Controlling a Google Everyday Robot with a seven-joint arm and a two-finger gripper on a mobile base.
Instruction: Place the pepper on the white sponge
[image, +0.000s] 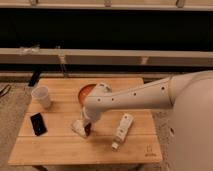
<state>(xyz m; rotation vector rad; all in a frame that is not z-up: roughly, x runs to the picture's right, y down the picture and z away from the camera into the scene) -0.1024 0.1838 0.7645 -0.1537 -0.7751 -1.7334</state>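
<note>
The gripper (87, 125) hangs just above the right end of the white sponge (78, 126), its 2 fingers clenched on the pepper (88, 131), which points down at the sponge. I cannot tell if the two touch. A white remote (122, 131) lies right of the sponge.

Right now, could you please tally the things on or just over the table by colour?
White: 3 (cup, white sponge, remote-like stick)
Red: 2 (bowl; pepper, held in the shut gripper by the sponge)
Black: 1 (flat device)
Total: 6
</note>
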